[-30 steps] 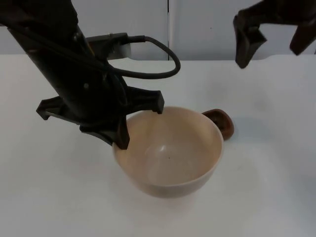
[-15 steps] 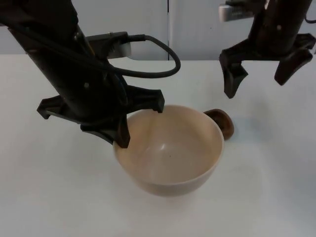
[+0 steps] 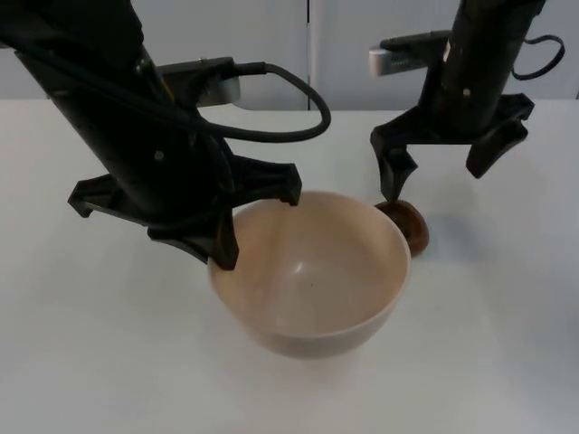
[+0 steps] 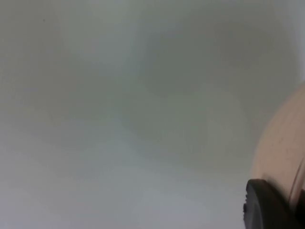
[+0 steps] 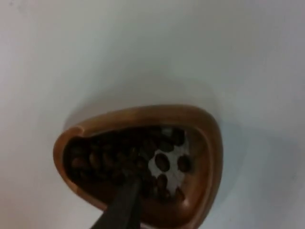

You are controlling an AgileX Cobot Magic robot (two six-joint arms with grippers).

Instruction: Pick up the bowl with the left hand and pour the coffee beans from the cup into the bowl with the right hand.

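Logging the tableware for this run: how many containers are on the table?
1: a brown cup of coffee beans, under the right tool; a beige bowl is held up above the table, the left tool at its rim.

A: Item tally, table top?
B: Bowl (image 3: pixel 308 271), beige: none, one held in the air. Cup (image 3: pixel 404 223), brown, at the bowl's 2 o'clock: one.
A: Contents?
B: Coffee beans (image 5: pixel 128 160) in the cup: many, not countable singly.
A: Grippers?
B: Two: left gripper (image 3: pixel 258 226), right gripper (image 3: pixel 436 176).
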